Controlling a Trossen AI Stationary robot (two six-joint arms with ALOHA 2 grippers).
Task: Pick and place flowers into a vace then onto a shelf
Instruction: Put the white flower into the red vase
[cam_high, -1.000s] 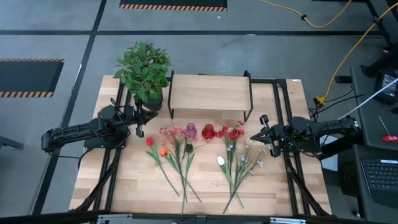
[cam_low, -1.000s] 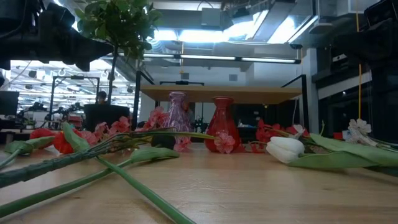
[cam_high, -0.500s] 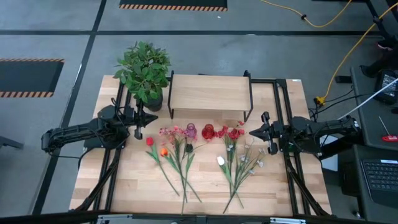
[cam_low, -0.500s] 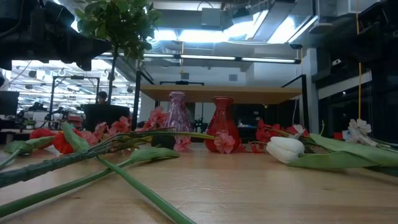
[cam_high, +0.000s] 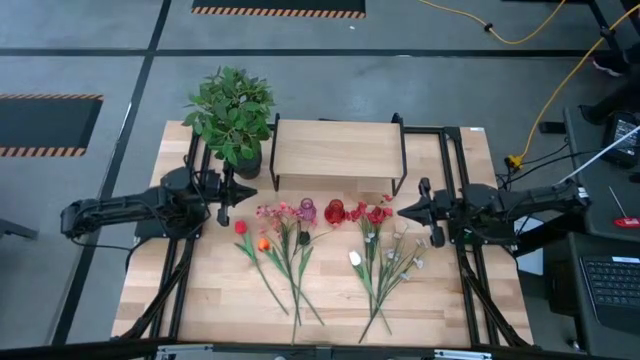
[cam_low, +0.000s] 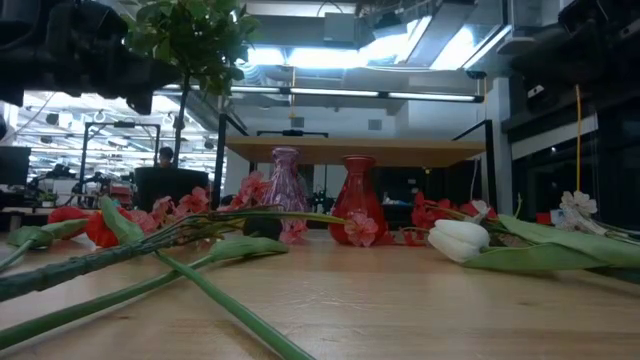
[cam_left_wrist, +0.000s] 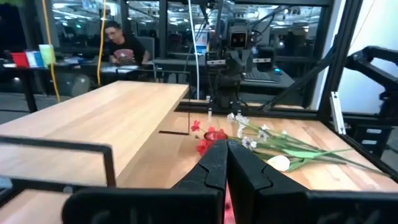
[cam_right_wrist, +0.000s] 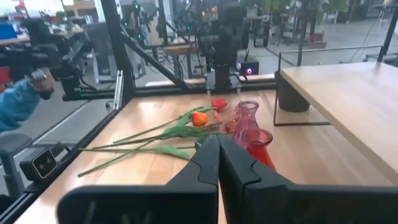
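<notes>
Nothing is done yet: the flowers (cam_high: 300, 250) lie loose at the table's six o'clock, vases (cam_high: 320, 211) empty, shelf (cam_high: 337, 150) bare at twelve, while the left gripper (cam_high: 248, 192) at nine and right gripper (cam_high: 403, 212) at three hover pinched closed, empty.

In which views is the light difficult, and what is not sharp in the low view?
Low view: bright ceiling lights behind leave the shelf and both vases dark, backlit; the nearest green stems are out of focus, the white tulip is sharper. Left wrist view: the end effector close up is soft, the background hall bright. High view: even light, soft shadows.
</notes>
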